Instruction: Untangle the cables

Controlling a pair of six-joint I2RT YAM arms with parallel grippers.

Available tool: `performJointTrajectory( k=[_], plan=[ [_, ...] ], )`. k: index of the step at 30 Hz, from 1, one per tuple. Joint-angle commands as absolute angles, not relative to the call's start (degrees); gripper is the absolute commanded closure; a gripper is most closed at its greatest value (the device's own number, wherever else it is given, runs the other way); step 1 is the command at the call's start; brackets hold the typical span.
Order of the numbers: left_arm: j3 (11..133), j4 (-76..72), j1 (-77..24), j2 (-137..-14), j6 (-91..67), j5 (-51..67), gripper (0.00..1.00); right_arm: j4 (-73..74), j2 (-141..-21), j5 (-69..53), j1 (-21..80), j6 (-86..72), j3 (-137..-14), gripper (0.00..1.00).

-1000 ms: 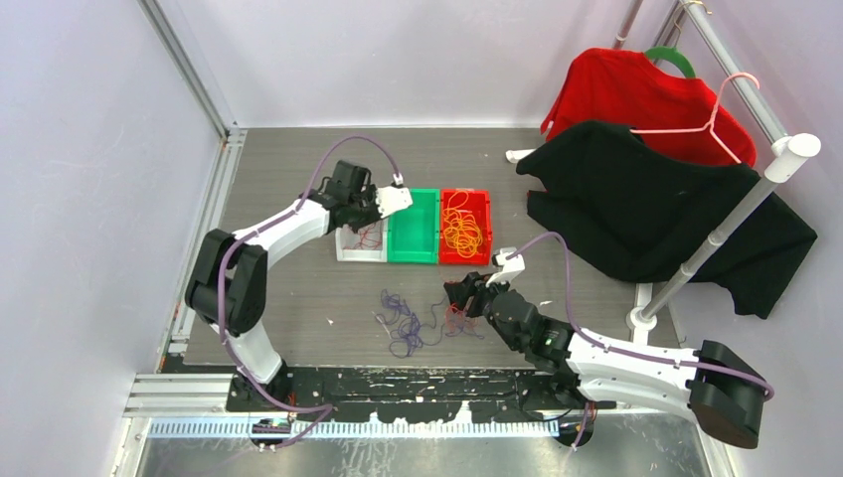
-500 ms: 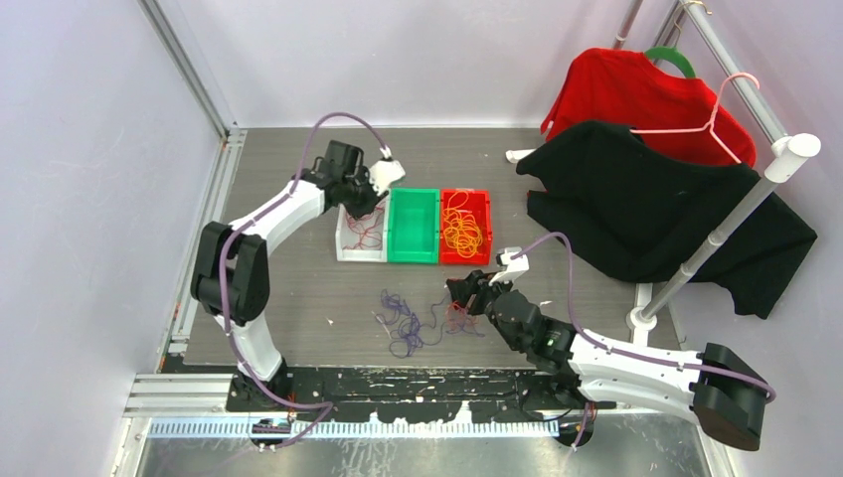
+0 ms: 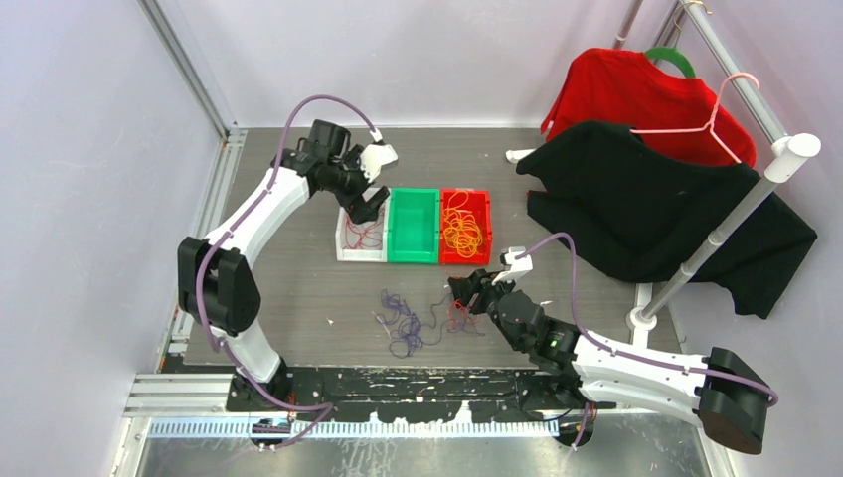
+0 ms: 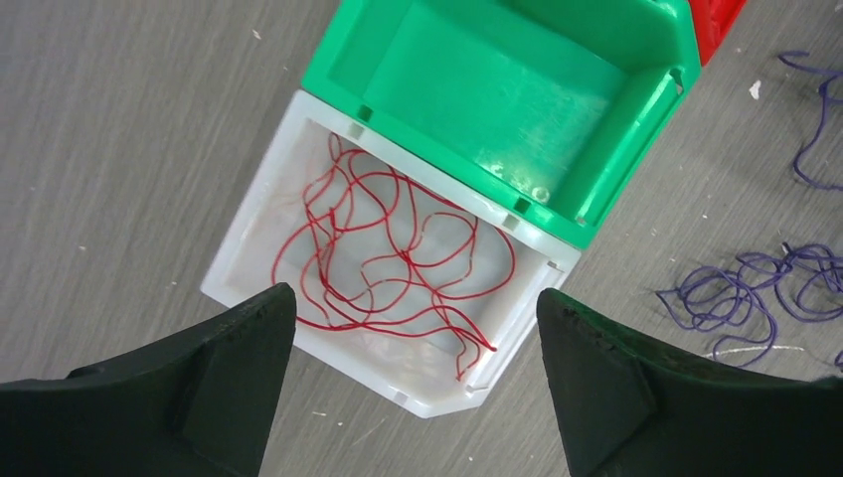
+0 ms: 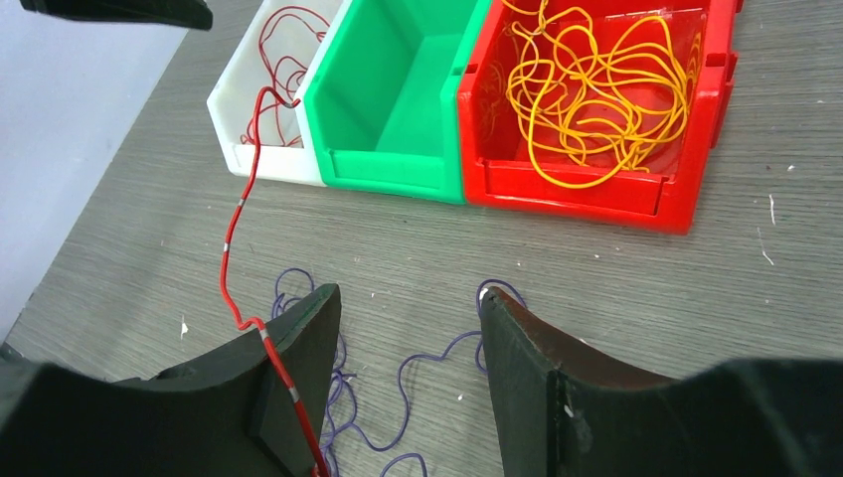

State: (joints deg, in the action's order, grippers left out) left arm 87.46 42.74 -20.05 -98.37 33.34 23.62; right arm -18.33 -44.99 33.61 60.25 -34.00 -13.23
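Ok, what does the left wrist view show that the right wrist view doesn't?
Only the left wrist: the whole floor of the white bin, with a red cable coiled in it, seen between the fingers of the open left gripper.

Only the right wrist: the inside of the red bin, holding yellow cables, and a red strand running along one finger of the open right gripper.

Both: the white bin, the empty green bin, and purple cables loose on the table.
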Motion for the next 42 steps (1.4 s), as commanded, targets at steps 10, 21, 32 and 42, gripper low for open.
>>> performJointTrajectory(
  k=[10, 21, 32, 42],
  plan=[
    [93.50, 63.02, -21.66, -90.24, 41.48, 50.06, 0.02, -25.23, -48.82, 31.79, 60.12, -31.90, -16.23, 0.41],
    [84.46, 60.01, -23.77, -79.57, 27.08, 49.64, 0.00, -32.70, -58.89, 9.88, 59.68, -27.81, -28.29, 0.44],
    [76.77, 31.23, -23.45, -66.30, -8.15, 61.09, 0.00, -37.89, -62.70, -1.47, 59.68, -26.77, -32.48, 0.43],
    [90.99, 74.56, -31.96, -72.14, 48.70, 48.81, 0.15, -31.58, -64.25, -5.68, 59.73, -25.23, -36.77, 0.44]
  ],
)
